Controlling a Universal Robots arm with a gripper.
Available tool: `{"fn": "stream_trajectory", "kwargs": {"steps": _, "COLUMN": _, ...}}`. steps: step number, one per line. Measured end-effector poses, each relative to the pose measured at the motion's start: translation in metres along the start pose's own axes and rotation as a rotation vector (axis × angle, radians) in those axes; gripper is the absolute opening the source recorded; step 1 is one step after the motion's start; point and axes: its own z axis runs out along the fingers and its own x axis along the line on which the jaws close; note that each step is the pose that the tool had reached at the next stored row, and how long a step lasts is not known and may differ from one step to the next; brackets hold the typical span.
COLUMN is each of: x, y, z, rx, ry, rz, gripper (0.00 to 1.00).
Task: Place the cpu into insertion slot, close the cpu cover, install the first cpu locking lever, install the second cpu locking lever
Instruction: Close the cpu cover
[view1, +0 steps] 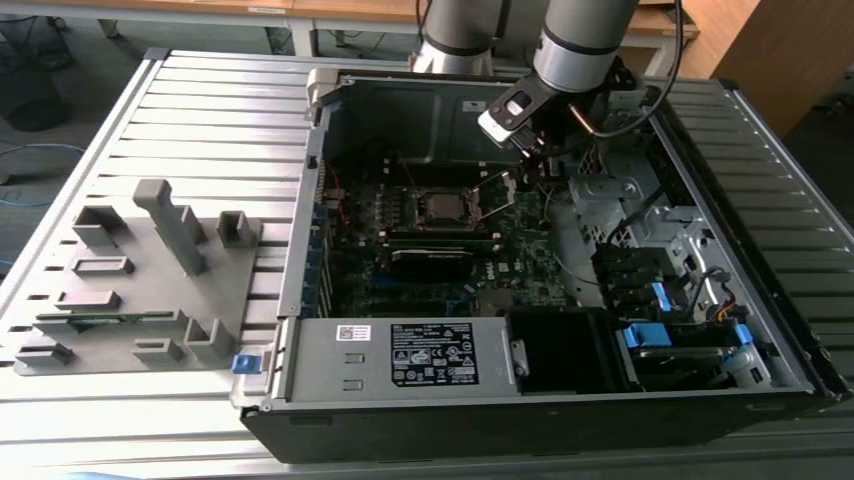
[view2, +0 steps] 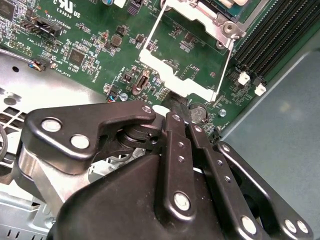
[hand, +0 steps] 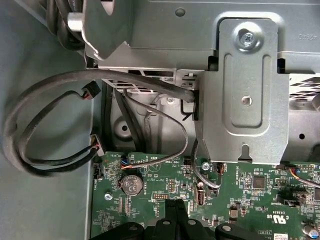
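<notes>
The arm (view1: 574, 40) reaches down from the far side of the open computer case (view1: 304, 300), which lies on the slatted table (view1: 200, 100). Its gripper (view1: 534, 160) points almost straight down at the green board, just to the exterior view's right of the insertion slot (view1: 412, 207). A dull grey square, the cpu (view1: 438, 207), lies flat inside that socket.

The cpu cover (view2: 172, 80) is not down. In the second wrist view it stands raised on its hinge, and green board shows through its window. Its bright free edge is nearest the gripper.

The black fingers (view2: 172, 131) are drawn together, with their tips just short of that edge. They are not pinching the metal. A coin battery (view2: 197, 114) sits on the board just beside the tips, and the long black memory slots (view2: 265, 40) run past the socket's far side.

In the first wrist view the closed fingertips (hand: 176, 207) hang over the board's edge, near a bundle of dark cables (hand: 45, 90) looping along the case wall. A grey fixture tray (view1: 134, 290) rests on the table at the exterior view's left, well apart from the arm
</notes>
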Motion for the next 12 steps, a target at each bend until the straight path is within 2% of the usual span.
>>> {"fn": "stream_trajectory", "kwargs": {"steps": 7, "x": 0.0, "y": -0.0003, "z": 0.0001, "rx": -0.0001, "ry": 0.0002, "rz": 0.0, "gripper": 0.1}}
{"fn": "stream_trajectory", "kwargs": {"steps": 12, "x": 0.0002, "y": -0.0074, "z": 0.0, "rx": -0.0029, "ry": 0.0, "rz": 0.0, "gripper": 0.1}}
